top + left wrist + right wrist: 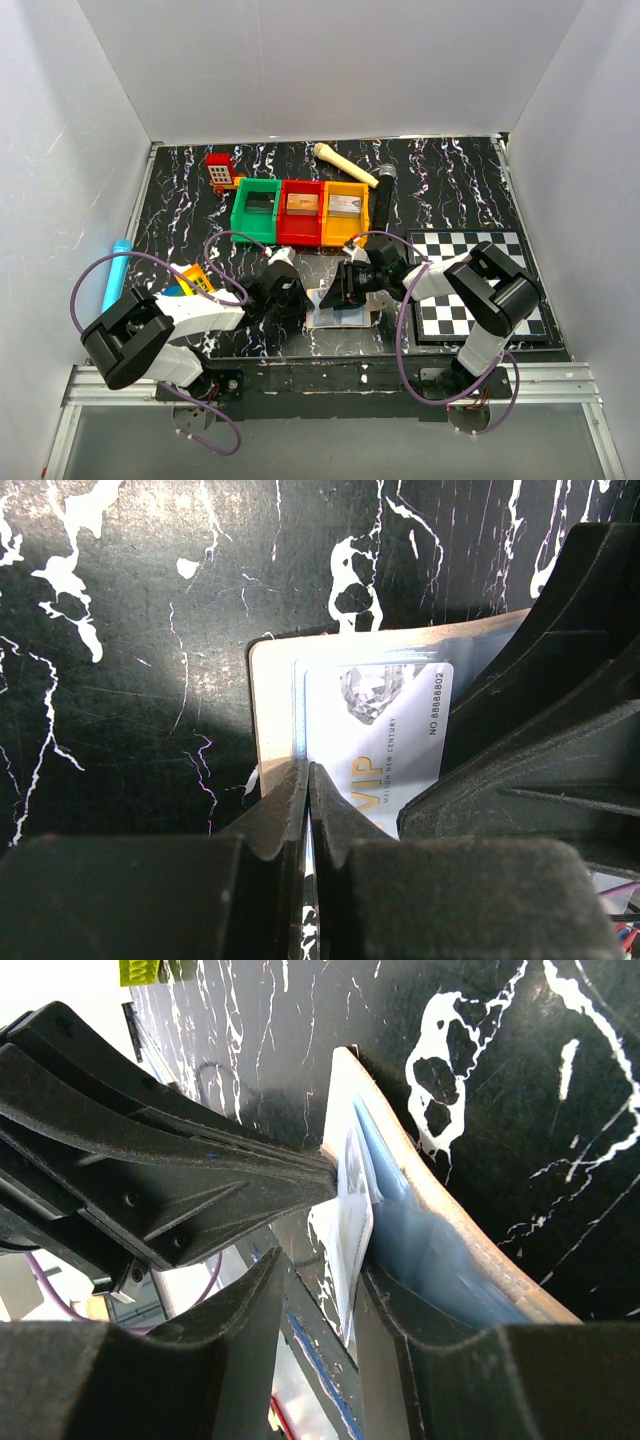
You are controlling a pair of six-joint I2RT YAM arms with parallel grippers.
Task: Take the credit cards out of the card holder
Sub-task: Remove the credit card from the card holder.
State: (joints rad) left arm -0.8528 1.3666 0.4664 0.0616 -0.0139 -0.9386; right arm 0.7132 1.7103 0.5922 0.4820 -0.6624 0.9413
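White panel walls (330, 60) on three sides; black white-veined tabletop (450, 190); aluminium rail (560, 380) along near edge.

Your left arm (150, 335) and right arm (490, 300) both show black joint housings with white link shells. A purple cable (100, 275) loops off each. The left claw (307, 775) and right claw (325, 1275) carry matte black moulded fingers (440, 880), ridged, with small round recesses.

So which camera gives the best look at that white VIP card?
The left wrist view: the card faces it flat, its print readable, against the card holder. The right wrist view catches the card only edge-on. From the top view it is too small to make out.
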